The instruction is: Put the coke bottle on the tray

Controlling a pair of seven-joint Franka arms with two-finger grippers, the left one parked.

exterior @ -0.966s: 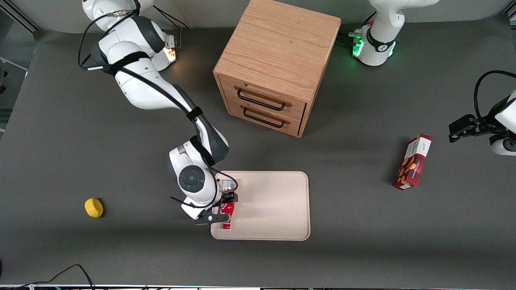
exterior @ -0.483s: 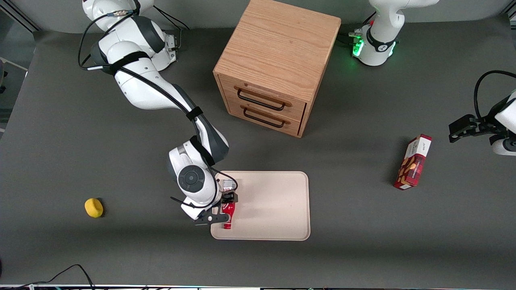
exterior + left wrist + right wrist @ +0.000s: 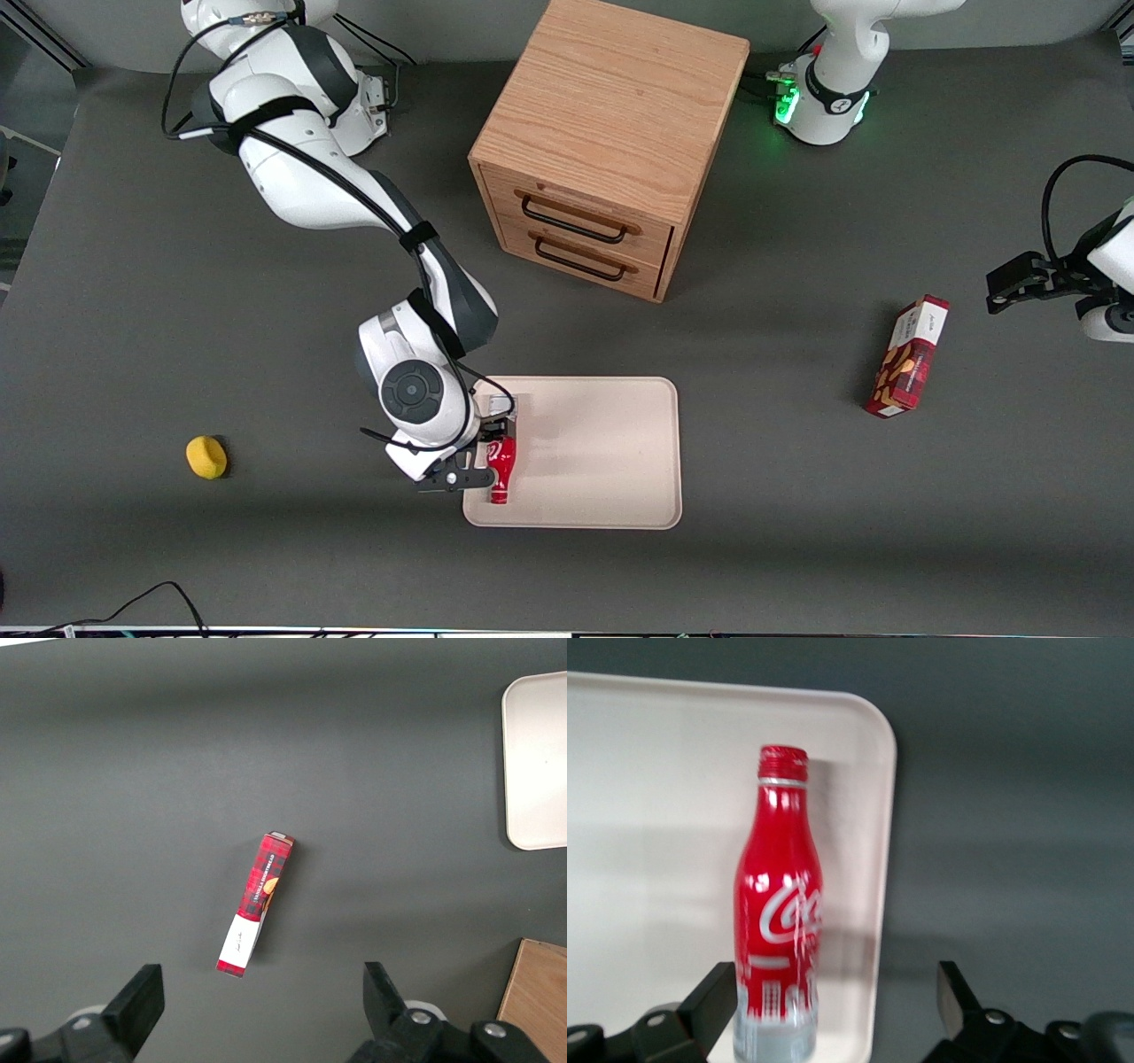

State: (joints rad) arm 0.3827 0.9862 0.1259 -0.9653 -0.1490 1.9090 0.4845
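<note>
The coke bottle (image 3: 501, 470) lies on the tray (image 3: 602, 452), at its end toward the working arm. The gripper (image 3: 478, 456) hovers beside it, fingers spread, gripping nothing. A yellow object (image 3: 206, 457) sits toward the working arm's table edge.

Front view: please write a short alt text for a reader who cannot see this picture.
A red coke bottle lies on a cream tray, at the tray's end toward the working arm, with the open gripper right beside it. A wooden drawer cabinet, a yellow object and a red snack box also sit on the dark table.
</note>
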